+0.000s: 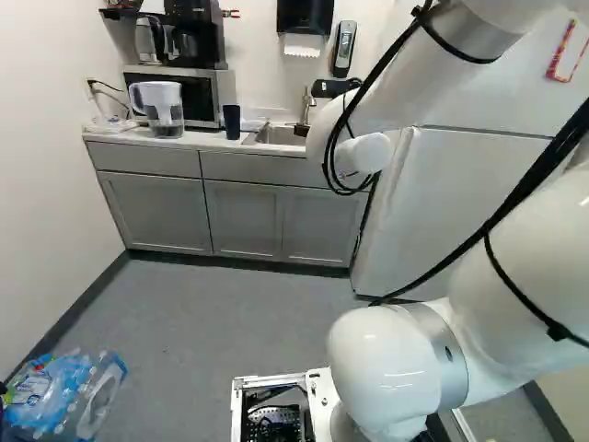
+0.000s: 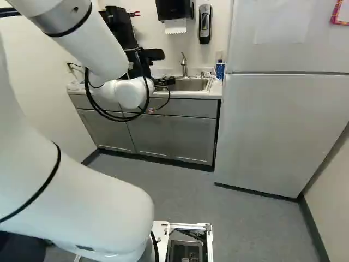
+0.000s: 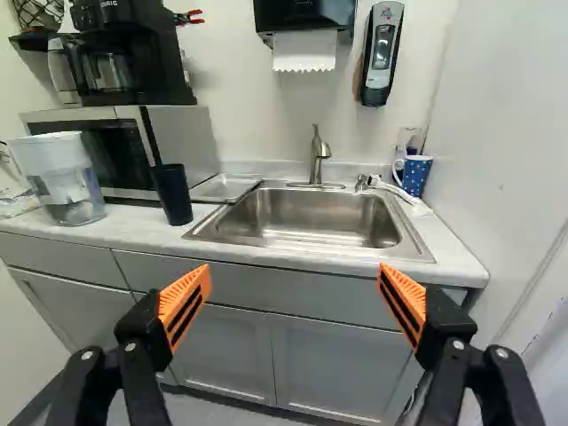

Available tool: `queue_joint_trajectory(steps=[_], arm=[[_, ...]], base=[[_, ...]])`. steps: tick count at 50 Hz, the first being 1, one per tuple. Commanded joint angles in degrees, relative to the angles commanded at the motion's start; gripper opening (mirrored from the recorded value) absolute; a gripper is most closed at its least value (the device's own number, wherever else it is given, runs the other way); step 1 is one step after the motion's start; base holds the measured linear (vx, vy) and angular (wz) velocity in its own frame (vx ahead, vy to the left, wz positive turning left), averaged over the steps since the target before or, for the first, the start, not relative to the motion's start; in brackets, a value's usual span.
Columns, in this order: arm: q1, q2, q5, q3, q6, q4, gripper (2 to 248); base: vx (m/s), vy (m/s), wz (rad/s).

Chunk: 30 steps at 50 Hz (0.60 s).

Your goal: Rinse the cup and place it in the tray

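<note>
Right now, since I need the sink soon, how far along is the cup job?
Nothing looks done: the tall dark cup and the white-dotted blue mug both stand outside the shallow metal tray. Nothing is in hand; the black gripper is open and empty. Likely left: grasping whichever cup is meant, rinsing it at the steel sink, placing it in the tray.

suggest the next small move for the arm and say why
Probably ease the open gripper sideways toward the dark blue tumbler: nothing is held yet, and the gripper faces the sink, while the tumbler stands off to one side, by the metal tray.
</note>
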Motion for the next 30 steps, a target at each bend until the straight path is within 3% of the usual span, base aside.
queue_joint_trajectory(steps=[30], arm=[[0.0, -0.8, -4.7, -4.5, 0.0, 0.0, 247]], base=[[0.0, 0.0, 0.0]])
